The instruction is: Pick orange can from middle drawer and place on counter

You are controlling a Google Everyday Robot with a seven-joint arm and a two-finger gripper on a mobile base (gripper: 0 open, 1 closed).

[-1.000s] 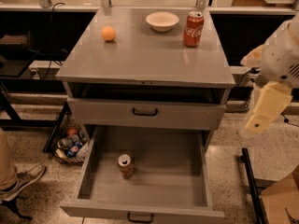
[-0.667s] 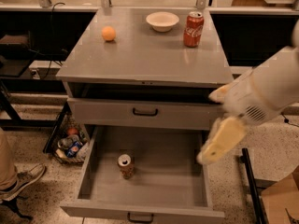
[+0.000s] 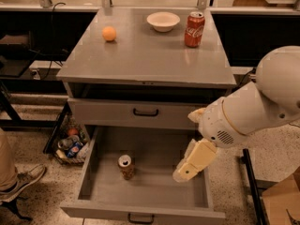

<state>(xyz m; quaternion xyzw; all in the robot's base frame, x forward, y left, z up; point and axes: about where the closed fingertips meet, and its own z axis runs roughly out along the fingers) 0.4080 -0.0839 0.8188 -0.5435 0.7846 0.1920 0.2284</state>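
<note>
The orange can (image 3: 125, 167) stands upright on the floor of the open middle drawer (image 3: 154, 189), left of its centre, silver top showing. My gripper (image 3: 188, 168) hangs over the right part of the drawer, pointing down and to the left, about a hand's width to the right of the can and apart from it. It holds nothing that I can see. The white arm (image 3: 253, 107) reaches in from the right. The counter (image 3: 145, 55) is the grey top of the cabinet above.
On the counter stand a red Coca-Cola can (image 3: 194, 29), a white bowl (image 3: 163, 20) and an orange ball (image 3: 109, 33). The drawer above (image 3: 145, 112) is slightly open. A basket of cans (image 3: 70, 144) and a person's shoe (image 3: 21, 182) are on the left.
My arm has swung left and down from beside the cabinet, bringing the gripper over the right part of the open drawer. The can has not moved.
</note>
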